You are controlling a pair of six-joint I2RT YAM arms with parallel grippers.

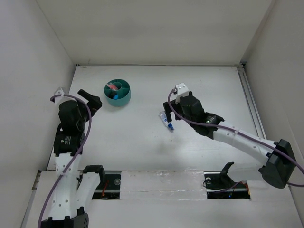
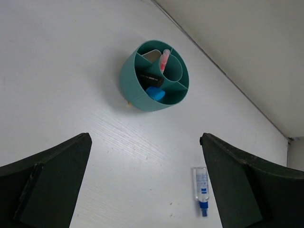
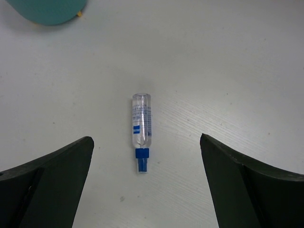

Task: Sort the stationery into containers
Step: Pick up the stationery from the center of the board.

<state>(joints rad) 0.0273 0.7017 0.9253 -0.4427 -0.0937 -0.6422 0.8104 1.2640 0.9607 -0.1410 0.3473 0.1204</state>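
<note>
The round teal tub point(image 1: 117, 93) stands at the back left of the table; it also shows in the left wrist view point(image 2: 142, 97) and as an edge in the right wrist view point(image 3: 47, 12). It holds a pink pen point(image 2: 164, 60), a black item point(image 2: 150, 79) and a blue item point(image 2: 155, 93). The clear-blue tube point(image 1: 166, 121) lies flat on the table, seen in the right wrist view point(image 3: 141, 130) and the left wrist view point(image 2: 201, 189). My right gripper point(image 3: 145, 190) is open well above the table, not around the tube. My left gripper point(image 2: 145, 190) is open and empty, left of the tub.
White walls enclose the table on the left, back and right. A metal rail point(image 1: 249, 99) runs along the right edge. A tiny tan piece point(image 2: 128, 103) lies at the tub's base.
</note>
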